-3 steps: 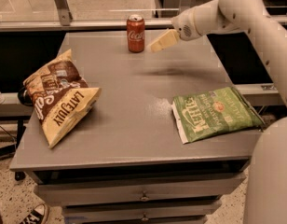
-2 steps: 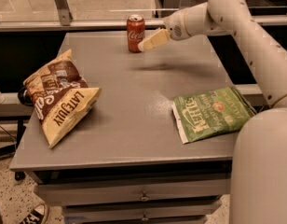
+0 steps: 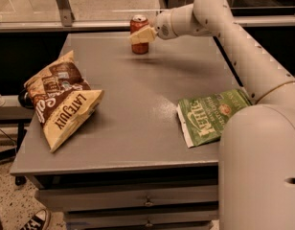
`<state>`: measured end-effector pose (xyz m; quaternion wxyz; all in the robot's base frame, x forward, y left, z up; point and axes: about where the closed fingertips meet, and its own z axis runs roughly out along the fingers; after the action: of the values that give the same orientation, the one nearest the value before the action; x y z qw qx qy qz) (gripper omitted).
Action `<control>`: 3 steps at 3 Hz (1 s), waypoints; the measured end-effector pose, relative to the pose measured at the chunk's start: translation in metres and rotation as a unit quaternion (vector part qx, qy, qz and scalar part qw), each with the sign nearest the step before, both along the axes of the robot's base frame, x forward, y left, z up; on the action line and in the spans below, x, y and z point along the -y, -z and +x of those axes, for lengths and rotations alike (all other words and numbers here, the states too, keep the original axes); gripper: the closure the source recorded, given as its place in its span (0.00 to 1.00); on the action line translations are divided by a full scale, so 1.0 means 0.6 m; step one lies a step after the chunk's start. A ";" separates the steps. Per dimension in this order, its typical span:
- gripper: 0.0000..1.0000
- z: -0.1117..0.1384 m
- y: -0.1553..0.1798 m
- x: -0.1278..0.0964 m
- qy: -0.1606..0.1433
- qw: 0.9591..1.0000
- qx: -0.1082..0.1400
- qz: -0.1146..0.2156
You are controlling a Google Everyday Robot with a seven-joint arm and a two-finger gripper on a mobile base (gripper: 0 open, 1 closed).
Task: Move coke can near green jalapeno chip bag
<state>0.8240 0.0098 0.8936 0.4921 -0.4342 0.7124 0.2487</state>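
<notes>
The small red cylindrical coke can (image 3: 139,23), silver-topped, stands upright at the far edge of the grey metal table (image 3: 138,104). The cream gripper (image 3: 138,36) crosses its front; I cannot tell whether the jaws clamp it. The flat, crinkly green jalapeno chip bag (image 3: 212,116) lies near right, well apart.

coke can (image 3: 140,48) stands at the back of the table (image 3: 138,95), about mid-width, with the gripper (image 3: 142,34) right up against it from the right. late july bag (image 3: 61,99) lies on the left side, green jalapeno chip bag (image 3: 212,116) at the right edge, well apart from the can.
</notes>
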 end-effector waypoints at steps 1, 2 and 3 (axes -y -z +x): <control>0.54 0.010 0.005 -0.015 0.006 1.000 -0.009 0.008; 0.77 0.010 -0.002 -0.017 0.006 1.000 -0.018 0.011; 0.99 -0.011 -0.033 0.003 -0.009 1.000 -0.024 0.018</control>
<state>0.8173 0.0083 0.9131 0.4798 -0.4258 0.7157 0.2762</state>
